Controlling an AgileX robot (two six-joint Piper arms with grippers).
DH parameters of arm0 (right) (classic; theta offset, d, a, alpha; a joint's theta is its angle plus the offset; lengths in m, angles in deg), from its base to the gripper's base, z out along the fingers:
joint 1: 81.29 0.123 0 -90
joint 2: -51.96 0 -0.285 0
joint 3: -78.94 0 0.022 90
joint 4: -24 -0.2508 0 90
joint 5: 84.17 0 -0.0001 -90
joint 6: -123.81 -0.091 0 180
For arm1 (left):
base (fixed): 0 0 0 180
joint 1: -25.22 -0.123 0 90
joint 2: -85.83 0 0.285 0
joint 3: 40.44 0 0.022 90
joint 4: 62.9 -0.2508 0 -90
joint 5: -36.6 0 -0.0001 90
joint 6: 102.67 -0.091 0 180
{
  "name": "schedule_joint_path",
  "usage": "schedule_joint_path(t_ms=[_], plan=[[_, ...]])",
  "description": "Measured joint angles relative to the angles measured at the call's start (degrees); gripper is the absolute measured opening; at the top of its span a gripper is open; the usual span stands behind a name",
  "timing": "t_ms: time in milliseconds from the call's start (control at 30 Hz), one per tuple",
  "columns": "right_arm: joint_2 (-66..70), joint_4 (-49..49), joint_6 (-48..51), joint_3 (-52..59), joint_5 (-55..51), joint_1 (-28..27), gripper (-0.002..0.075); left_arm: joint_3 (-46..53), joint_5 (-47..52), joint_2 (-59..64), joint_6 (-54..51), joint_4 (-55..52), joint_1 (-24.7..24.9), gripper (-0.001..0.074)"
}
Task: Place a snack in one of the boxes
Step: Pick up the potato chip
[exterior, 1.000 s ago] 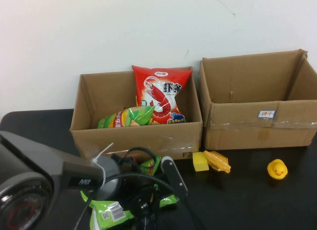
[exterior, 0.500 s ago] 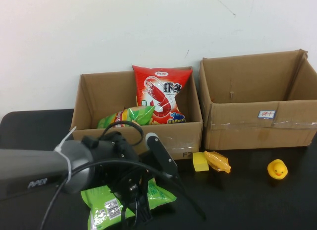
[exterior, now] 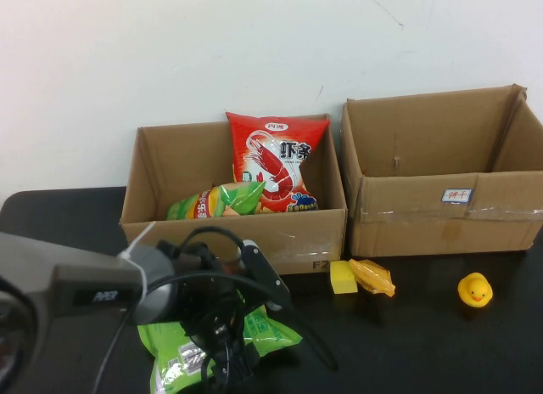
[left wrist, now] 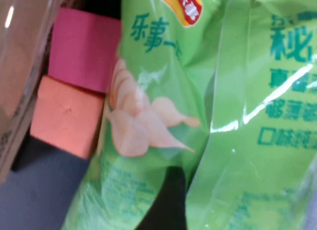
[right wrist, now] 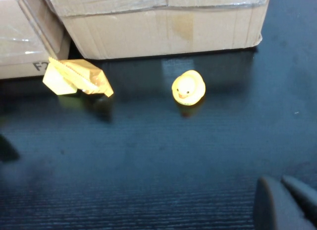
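Your two boxes stand along the table's far edge — the left box (exterior: pixel 233 216) already holds bags, the right box (exterior: pixel 441 186) looks empty. The green chip bag (exterior: pixel 254 336) lies near the front edge, directly under the left gripper (exterior: pixel 222 364), long axis running left-right; whether its jaws have closed, you cannot tell. The right gripper (right wrist: pixel 285 202) — jaws together, empty — waits at the front right.
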Motion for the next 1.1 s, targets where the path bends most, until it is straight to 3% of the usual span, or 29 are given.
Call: schedule_joint_path(t_ms=[333,400,533,600,800,900,1100], plan=[[0.0,-0.09,0.0,0.0,0.0,0.0,0.0,-0.11,-2.57,5.42,8.9,-11.1,0.0,0.068],[0.0,-0.22,0.0,0.0,0.0,0.0,0.0,-0.11,-2.57,5.42,9.56,-11.35,0.0,0.0611],[0.0,-0.57,0.0,0.0,0.0,0.0,0.0,-0.68,-0.94,5.42,11.14,-12.0,0.0,0.0353],[0.0,-0.67,0.0,0.0,0.0,0.0,0.0,-0.8,0.49,4.8,11.55,-12.69,0.11,0.0283],[0.0,-0.69,0.0,0.12,0.0,0.0,0.0,-1.05,4.14,2.96,11.99,-12.2,1.5,0.0277],[0.0,-0.78,0.0,0.12,0.0,0.0,0.0,-1.27,7.68,0.77,11.99,-9.2,2.67,0.022],[0.0,-0.78,0.0,0.12,0.0,0.0,0.0,-3.52,12.89,-6.72,11.26,-3.01,5.74,0.0218]])
